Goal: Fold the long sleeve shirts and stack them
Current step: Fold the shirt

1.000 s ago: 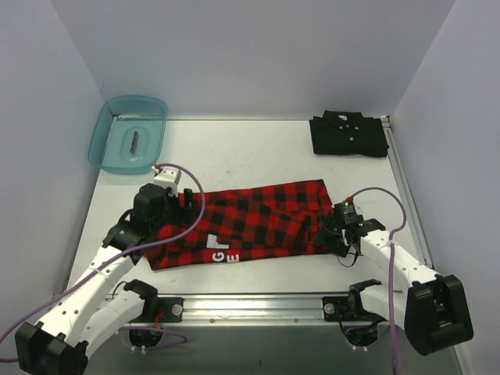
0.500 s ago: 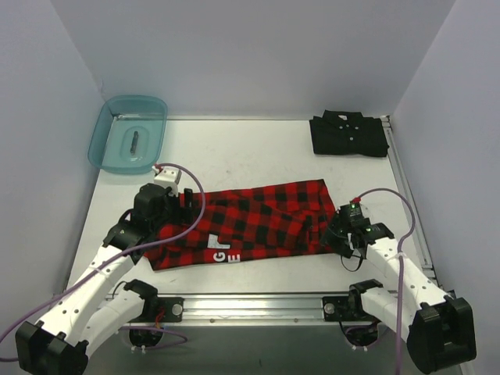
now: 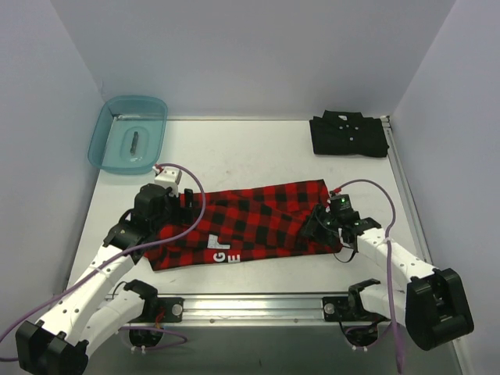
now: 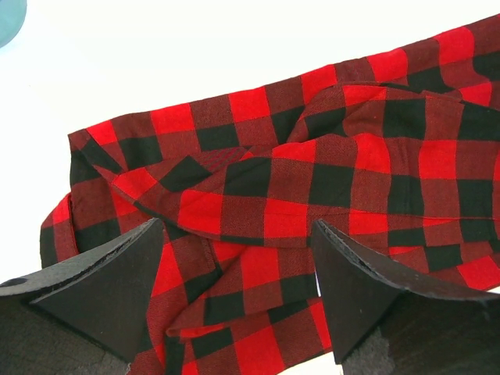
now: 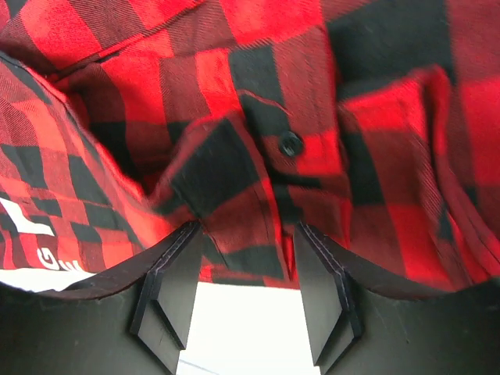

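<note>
Two shirts are on the table (image 3: 234, 156): the black shirt (image 3: 348, 137) sits folded in the far right corner. Well apart from it, the plaid shirt (image 3: 250, 223) sprawls as a rumpled band across the near middle, its white letters (image 3: 223, 251) by the near edge. The left gripper (image 3: 183, 205) hangs over the band's left end with its jaws spread wide and nothing between them but loose cloth below. The right gripper (image 5: 248, 230) is at the right end, jaws partly apart, straddling the hem near a button (image 5: 291, 144) without clamping it. The flannel looks soft, light and limp. It will probably sag and bunch wherever it is unsupported, and its overlapping layers may drag along together. A pinch on the doubled hem or the button placket at each end seems the surest hold, so the cloth can be pulled taut and flat before folding.
</note>
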Robot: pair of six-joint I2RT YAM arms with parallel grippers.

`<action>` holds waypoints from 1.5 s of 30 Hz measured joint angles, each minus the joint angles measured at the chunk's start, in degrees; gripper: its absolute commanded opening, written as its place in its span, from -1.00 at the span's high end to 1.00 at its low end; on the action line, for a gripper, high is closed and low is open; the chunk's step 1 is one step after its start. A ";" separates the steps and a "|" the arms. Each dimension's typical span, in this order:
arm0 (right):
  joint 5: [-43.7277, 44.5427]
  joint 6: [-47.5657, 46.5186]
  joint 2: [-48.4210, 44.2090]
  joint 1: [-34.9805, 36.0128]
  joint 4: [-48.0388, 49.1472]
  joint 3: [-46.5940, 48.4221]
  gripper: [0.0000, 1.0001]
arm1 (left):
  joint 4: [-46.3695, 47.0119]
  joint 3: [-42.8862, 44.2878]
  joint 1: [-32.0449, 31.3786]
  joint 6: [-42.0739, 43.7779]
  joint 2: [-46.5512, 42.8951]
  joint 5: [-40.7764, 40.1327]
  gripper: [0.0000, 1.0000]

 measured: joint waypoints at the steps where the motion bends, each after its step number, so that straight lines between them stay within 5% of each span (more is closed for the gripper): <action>1: -0.61 -0.33 1.46 0.00 1.40 0.00 -0.02 | 0.00 0.00 0.00 0.00 0.00 0.09 -0.71; 10: -2.47 -1.97 7.34 1.18 6.69 0.00 -0.02 | -0.02 -0.02 0.00 0.00 0.04 0.35 -0.71; 17: -2.69 -2.91 7.45 1.90 7.06 0.00 0.41 | -0.02 -0.02 0.00 0.00 0.04 0.52 -0.70; 27: -4.39 -3.69 5.05 2.95 6.58 0.87 0.75 | 0.00 -0.02 0.00 0.00 0.09 0.98 -0.70; 38: -2.36 -3.69 6.88 3.80 6.67 0.87 0.50 | -0.02 -0.02 0.00 0.00 0.09 1.20 -0.70; 45: -1.64 -3.72 9.40 3.80 7.48 0.85 0.56 | 0.00 -0.02 0.00 0.04 0.11 1.22 -0.70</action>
